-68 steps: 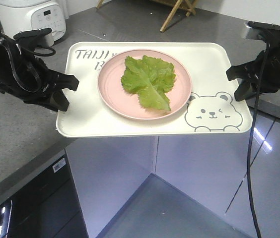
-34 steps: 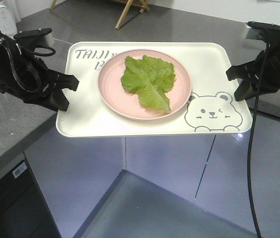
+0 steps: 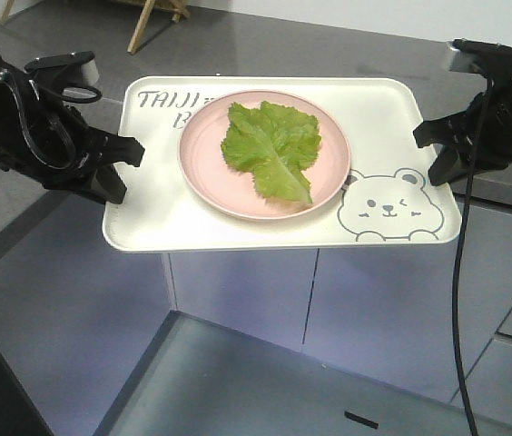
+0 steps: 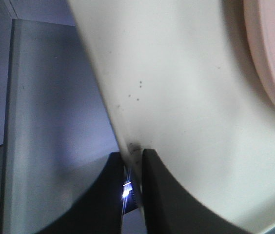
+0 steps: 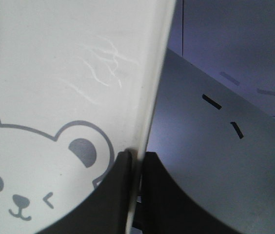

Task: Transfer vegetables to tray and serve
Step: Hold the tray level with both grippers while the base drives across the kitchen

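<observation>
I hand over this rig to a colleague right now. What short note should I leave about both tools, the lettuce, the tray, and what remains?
Left tool: shut on the left edge of the tray.
Right tool: shut on the tray's right edge.
The tray hangs in the air between both tools, about level, not resting on the counter.
The lettuce leaf lies on the pink plate, which stands on the tray.
Done: leaf on tray, tray off the counter.
Left: serve it, set it down level, then open both tools.

Grey counter (image 3: 329,45), pale cabinets (image 3: 374,300), perhaps wooden legs (image 3: 141,27).
</observation>
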`<state>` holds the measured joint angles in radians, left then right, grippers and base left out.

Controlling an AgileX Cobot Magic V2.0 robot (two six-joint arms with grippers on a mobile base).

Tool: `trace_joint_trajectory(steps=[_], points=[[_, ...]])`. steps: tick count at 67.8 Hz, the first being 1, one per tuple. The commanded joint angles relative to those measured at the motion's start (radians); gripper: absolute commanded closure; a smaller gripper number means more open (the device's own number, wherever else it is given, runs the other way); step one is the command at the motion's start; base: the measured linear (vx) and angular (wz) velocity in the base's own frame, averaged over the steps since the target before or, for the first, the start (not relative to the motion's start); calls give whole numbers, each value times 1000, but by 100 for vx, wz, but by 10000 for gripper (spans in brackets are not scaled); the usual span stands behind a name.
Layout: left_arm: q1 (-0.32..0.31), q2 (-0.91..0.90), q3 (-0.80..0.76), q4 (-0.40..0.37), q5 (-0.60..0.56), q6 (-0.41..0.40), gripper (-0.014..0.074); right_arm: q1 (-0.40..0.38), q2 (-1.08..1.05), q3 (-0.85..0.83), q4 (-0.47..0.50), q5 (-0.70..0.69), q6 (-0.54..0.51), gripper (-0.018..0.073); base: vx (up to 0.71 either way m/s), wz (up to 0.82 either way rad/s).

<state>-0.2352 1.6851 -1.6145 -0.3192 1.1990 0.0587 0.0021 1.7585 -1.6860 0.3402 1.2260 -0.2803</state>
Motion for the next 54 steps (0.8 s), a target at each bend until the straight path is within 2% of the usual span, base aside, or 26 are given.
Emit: trace_joint_trajectory(steps=[1,54], points=[[-38,-51,-38,-211,-49,42,602,27,-58,-33,195,-2,-32,565,-5,-30],[-38,-51,-38,-211,-49,42,602,27,-58,-33,195,-2,-32,565,-6,-28]])
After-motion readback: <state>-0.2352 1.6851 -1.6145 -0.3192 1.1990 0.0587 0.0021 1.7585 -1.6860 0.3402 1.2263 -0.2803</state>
